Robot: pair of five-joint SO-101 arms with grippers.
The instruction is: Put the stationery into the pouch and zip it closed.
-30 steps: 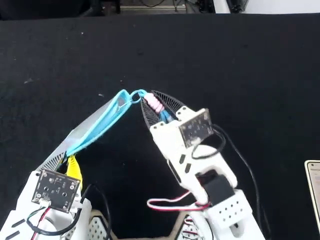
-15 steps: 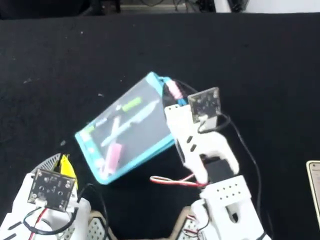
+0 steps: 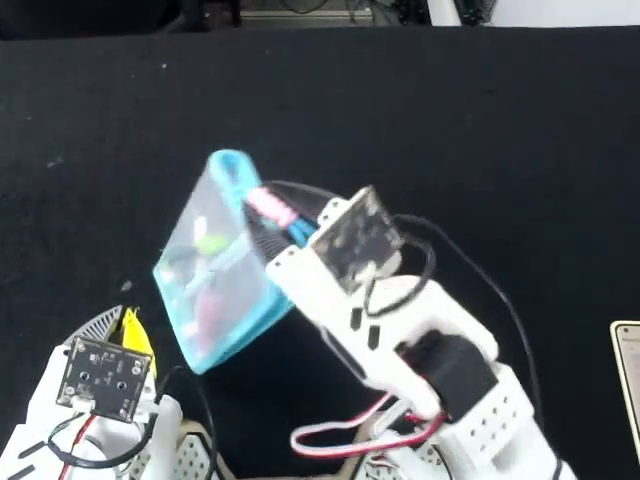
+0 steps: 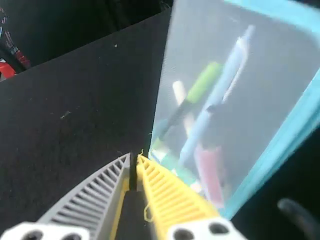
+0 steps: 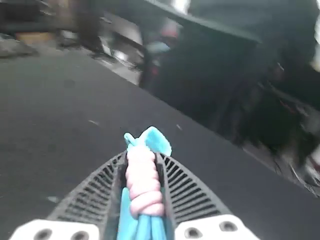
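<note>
clear teal-edged pouch point(image 3: 215, 270) | right fingers point(image 5: 186, 192) pinch pink braided cord point(image 5: 143, 181) | left fingers point(image 4: 165, 195) pressed together

Matte black surface point(image 3: 480, 130), seen from above; it reaches the near, left and right limits of the high view. A few pale specks point(image 3: 55, 161) dot its left part. A pale, dark-bordered flat sheet point(image 3: 627, 372) lies at its right side, partly cut off. Beyond the far edge stand dark equipment and cables point(image 3: 330, 10), with a bright white patch point(image 3: 570, 12) at the far right. In the right wrist view the room behind point(image 5: 225, 75) is dim, with indistinct dark furniture and clutter.
</note>
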